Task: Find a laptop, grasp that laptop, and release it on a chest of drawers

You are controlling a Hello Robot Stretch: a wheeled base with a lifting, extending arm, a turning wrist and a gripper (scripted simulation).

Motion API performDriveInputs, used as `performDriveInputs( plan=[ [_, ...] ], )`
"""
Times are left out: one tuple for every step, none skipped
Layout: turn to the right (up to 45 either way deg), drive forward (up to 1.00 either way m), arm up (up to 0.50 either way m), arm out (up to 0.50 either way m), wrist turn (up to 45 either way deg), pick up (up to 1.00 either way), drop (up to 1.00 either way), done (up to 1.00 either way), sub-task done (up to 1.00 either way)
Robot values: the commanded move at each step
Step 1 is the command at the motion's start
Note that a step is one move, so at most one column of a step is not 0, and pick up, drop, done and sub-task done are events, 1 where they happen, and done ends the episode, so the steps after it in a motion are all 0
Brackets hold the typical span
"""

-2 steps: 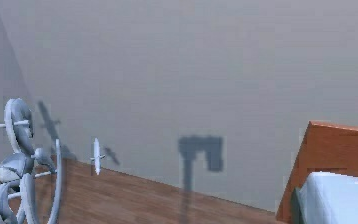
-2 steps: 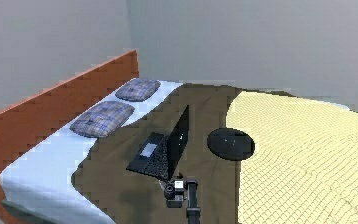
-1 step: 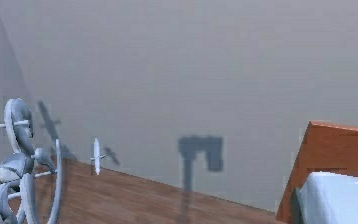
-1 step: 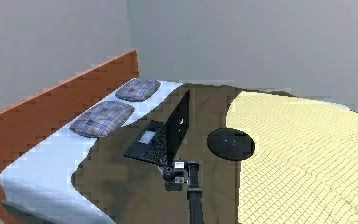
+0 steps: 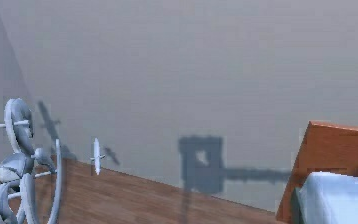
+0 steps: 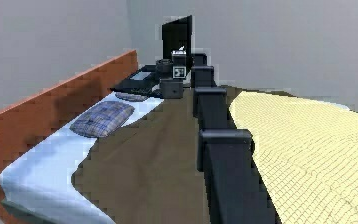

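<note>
The arm [image 6: 222, 150] reaches out across the bed [image 6: 297, 140]. At its far end I judge that the dark upright panel is the laptop [image 6: 177, 36], just behind the fingers [image 6: 171, 78]. I cannot tell their state, nor whether they hold anything.

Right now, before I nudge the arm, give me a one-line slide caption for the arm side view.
Arm stretched over the bed, gripper near a dark laptop by the wooden headboard.

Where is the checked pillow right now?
In the arm side view's left half, the pillow lies on the bed beside the red-brown headboard, left of the arm.
</note>
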Motion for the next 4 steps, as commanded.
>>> performDriveInputs(
  plan=[
    [0.0,0.00,0.00,0.00,-45.0,0.00,0.00,0.00,0.00],
    [0.0,0.00,0.00,0.00,-45.0,0.00,0.00,0.00,0.00],
    [0.0,0.00,0.00,0.00,-36.0,0.00,0.00,0.00,0.00],
    [0.0,0.00,0.00,-0.38,0.0,0.00,0.00,0.00,0.00]
  ],
)
